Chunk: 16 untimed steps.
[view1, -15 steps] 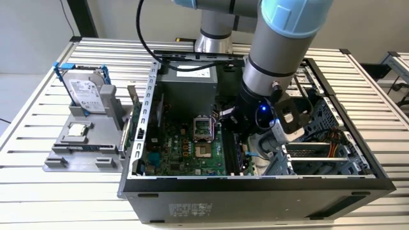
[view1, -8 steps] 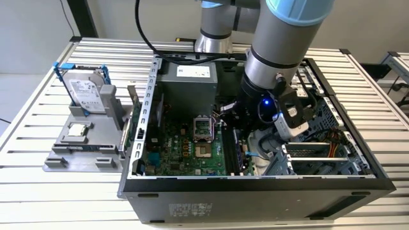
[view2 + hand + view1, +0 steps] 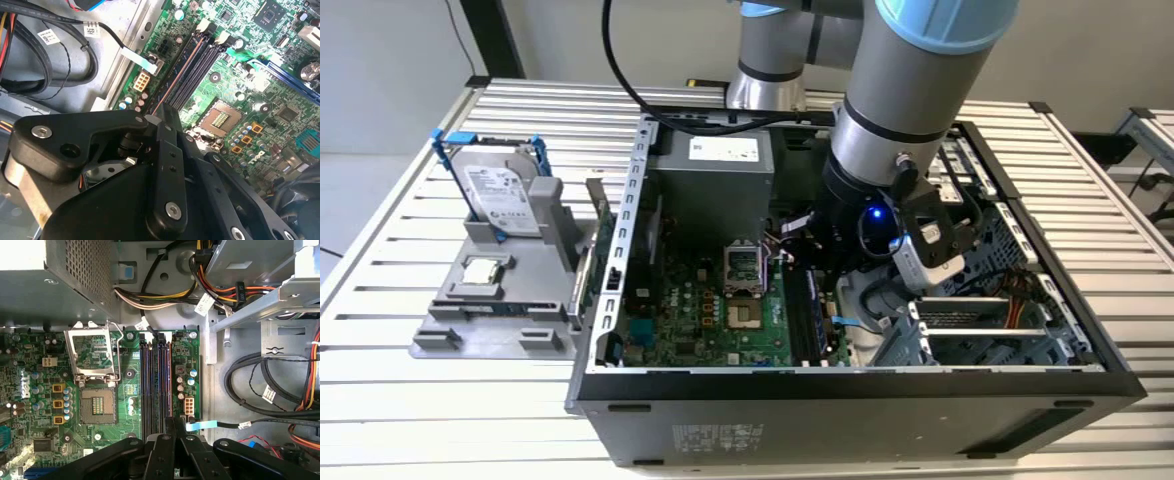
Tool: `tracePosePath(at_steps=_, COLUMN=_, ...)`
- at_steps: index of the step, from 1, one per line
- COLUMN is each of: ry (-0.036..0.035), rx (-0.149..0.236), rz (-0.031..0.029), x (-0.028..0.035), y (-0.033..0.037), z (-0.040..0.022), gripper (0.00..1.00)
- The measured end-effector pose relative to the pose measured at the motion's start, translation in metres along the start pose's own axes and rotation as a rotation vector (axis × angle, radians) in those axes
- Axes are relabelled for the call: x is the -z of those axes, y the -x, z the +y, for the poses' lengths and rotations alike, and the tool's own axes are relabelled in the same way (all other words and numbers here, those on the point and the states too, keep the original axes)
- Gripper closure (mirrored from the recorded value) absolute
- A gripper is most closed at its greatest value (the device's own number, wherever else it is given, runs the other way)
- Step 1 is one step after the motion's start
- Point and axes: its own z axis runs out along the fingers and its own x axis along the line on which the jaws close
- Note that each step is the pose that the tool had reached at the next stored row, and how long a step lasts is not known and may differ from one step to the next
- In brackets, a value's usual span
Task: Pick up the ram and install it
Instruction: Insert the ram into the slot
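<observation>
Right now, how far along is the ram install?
Done: the ram is inside the case, standing along one of the memory slots. In hand: the tool looks closed on the ram's near end. Left: full seating, as I cannot tell whether the slot's clips have latched.

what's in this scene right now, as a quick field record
case: open computer case on a slatted table
gripper: the gripper is inside the case, right over the memory slots
ram: the ram stands on edge along the slot nearest the board's edge, running out from the gripper
processor socket: socket empty, its frame lifted
outside the case: hard drive upright in a grey holder at the exterior view's left, processor chip lying flat on it
</observation>
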Motion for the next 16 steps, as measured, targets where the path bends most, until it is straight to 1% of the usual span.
tracePosePath(at_steps=5, ry=0.0002, rx=0.0, rz=0.0005, x=0.0, y=0.0, z=0.0, gripper=1.0)
tracePosePath(at_steps=8, ry=0.0018, rx=0.003, rz=0.0001, x=0.0, y=-0.0002, z=0.0002, gripper=1.0)
tracePosePath(at_steps=9, ry=0.0024, rx=0.016, rz=0.0004, x=0.0, y=-0.0002, z=0.0002, gripper=1.0)
tracePosePath(at_steps=16, ry=0.0027, rx=0.144, rz=0.0041, x=0.0007, y=-0.0002, z=0.0002, gripper=1.0)
